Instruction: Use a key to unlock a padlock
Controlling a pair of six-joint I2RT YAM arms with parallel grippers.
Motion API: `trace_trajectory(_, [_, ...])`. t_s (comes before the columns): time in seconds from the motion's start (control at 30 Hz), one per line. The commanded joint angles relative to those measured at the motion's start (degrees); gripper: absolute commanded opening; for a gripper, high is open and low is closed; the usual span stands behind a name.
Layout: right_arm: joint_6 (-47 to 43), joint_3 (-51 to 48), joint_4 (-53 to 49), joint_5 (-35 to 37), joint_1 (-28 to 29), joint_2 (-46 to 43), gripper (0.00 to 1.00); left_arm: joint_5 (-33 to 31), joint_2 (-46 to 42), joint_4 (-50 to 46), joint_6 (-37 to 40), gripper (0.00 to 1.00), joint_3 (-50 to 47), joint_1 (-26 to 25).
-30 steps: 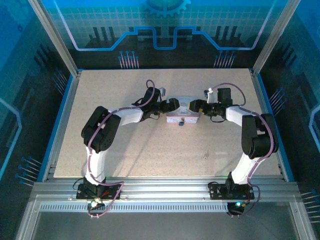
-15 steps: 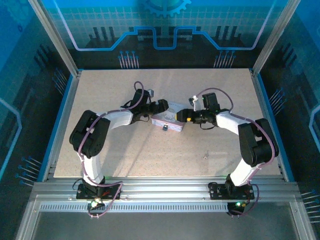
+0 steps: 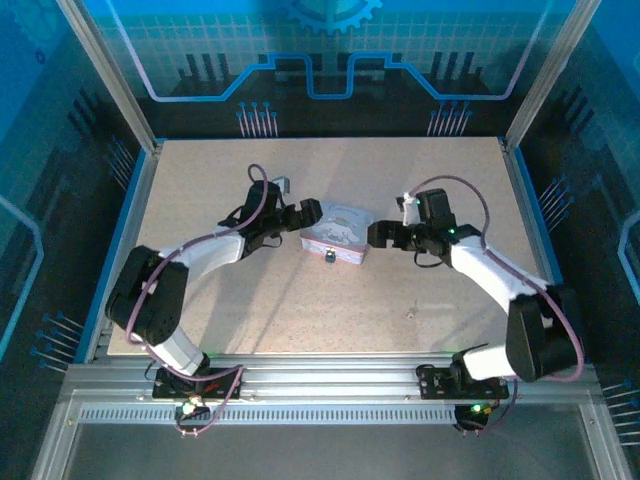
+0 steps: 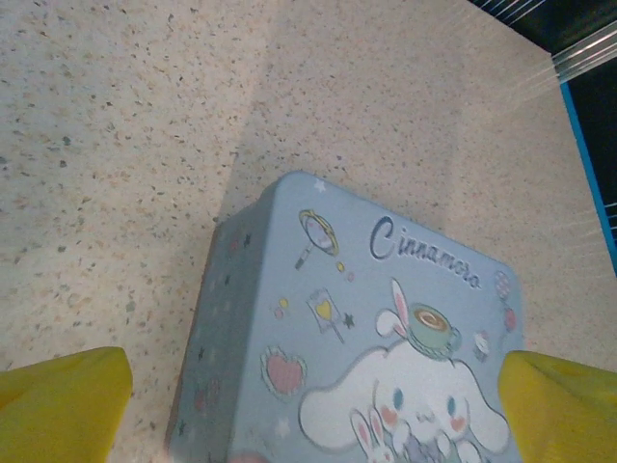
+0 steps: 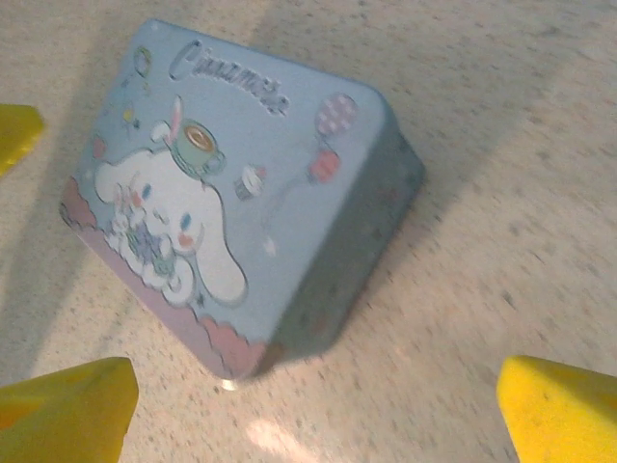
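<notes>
Speckled counter (image 3: 300, 300) is carrying a cartoon tin (image 3: 336, 230), padlock (image 3: 328, 256) lying just beside it. Left jaws and right jaws are standing released, flanking the tin.

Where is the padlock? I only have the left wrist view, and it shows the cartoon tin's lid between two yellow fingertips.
Observer: From the top camera, the padlock is a small dark thing at the near side of the tin, toward the arm bases.
Operator: Where is the right gripper?
Observer: The right gripper is beside the tin's right end, opposite the left gripper.
Operator: Holding anything?
Observer: No. The right wrist view shows its fingers wide apart with nothing gripped.
</notes>
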Motion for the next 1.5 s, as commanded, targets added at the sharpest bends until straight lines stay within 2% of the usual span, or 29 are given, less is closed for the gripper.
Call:
trace_trajectory(0.0, [-0.39,-3.57,-13.01,6.2,0.73,-5.76,0.91,-1.28,-4.86,-3.03,2.04,0.99,-2.94,-1.64])
trace_trajectory(0.17, [1.86,-8.94,-22.56,10.32,1.13,-16.29,0.84,-3.22,-12.02,-5.5,1.18,0.98,-7.66,-5.53])
trace_trajectory(0.37, [6.03,-13.81,-28.16,10.46,1.37,-22.14,0.74,-5.02,-18.92,-4.89,-2.22,0.97,-13.58,-10.4])
trace_trajectory(0.67, [12.6,-16.14,-29.07,9.45,4.03,-19.0,0.59,-5.73,-22.25,-4.47,-2.16,0.97,-15.52,-11.18])
trace_trajectory(0.97, [15.77,-19.0,-27.59,10.08,5.5,-18.45,0.47,-5.89,-21.72,-3.83,-1.55,0.97,-15.75,-11.22])
trace_trajectory(1.27, [16.22,-19.9,-23.38,9.9,5.7,-15.69,0.38,-5.65,-20.47,-3.22,-1.65,0.98,-15.47,-11.17])
trace_trajectory(1.47, [16.02,-19.56,-21.24,9.24,5.7,-13.47,0.36,-5.69,-20.33,-3.31,-1.63,0.98,-15.35,-11.1])
